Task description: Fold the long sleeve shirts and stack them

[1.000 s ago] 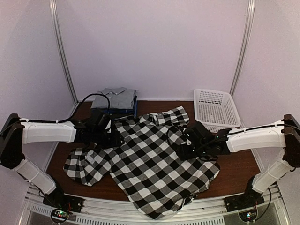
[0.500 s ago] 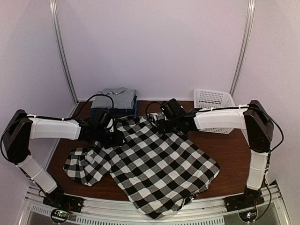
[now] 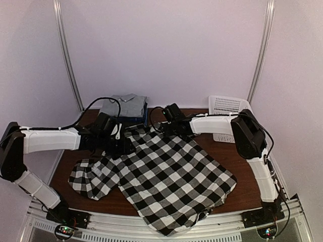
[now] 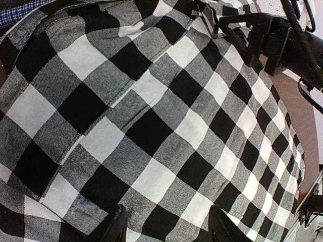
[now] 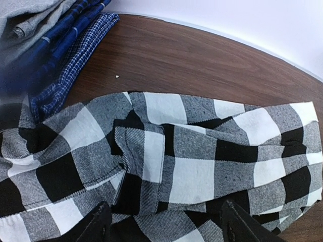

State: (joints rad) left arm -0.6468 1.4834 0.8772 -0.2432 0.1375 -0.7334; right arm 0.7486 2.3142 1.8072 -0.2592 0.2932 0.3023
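A large black-and-white check shirt lies spread over the brown table, its left sleeve bunched at the left. It fills the left wrist view and lies rumpled in the right wrist view. My left gripper is open just above the shirt's upper left part; its fingertips stand wide apart over the cloth. My right gripper is open over the shirt's far edge near the collar. A folded stack with a plain grey shirt on dark blue and blue-checked shirts sits at the back left.
A white lattice basket stands at the back right, partly behind the right arm. Bare brown table shows to the right of the shirt. White walls close the back and sides. The right arm shows in the left wrist view.
My right arm has swung from the shirt's right side up and left to its far edge near the stack. The shirt's upper right part still lies rumpled. My left gripper barely moved.
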